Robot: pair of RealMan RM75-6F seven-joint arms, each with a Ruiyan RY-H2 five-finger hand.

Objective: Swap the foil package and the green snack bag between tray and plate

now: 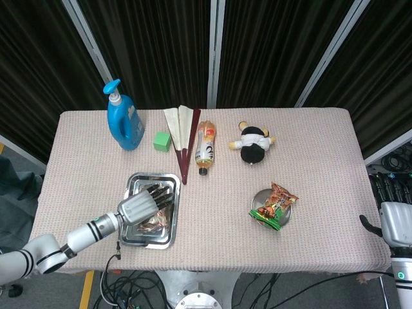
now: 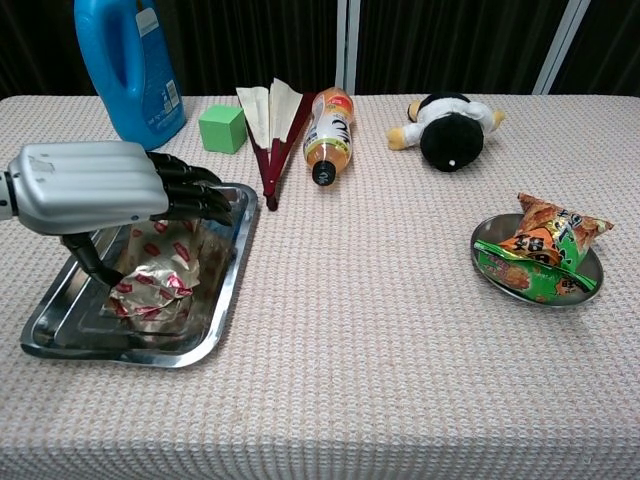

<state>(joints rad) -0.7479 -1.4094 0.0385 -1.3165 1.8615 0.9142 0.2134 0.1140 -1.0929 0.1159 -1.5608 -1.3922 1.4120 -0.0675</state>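
Left hand (image 2: 110,190) over tray (image 2: 60,330), fingers apart above foil package (image 2: 160,285), nothing held. First pickup step: lower, clasp package. Right hand (image 1: 394,225) at table's right edge, grasp unclear.

The head view looks steeply down over the whole table (image 1: 322,148); the chest view faces it low and nearer.
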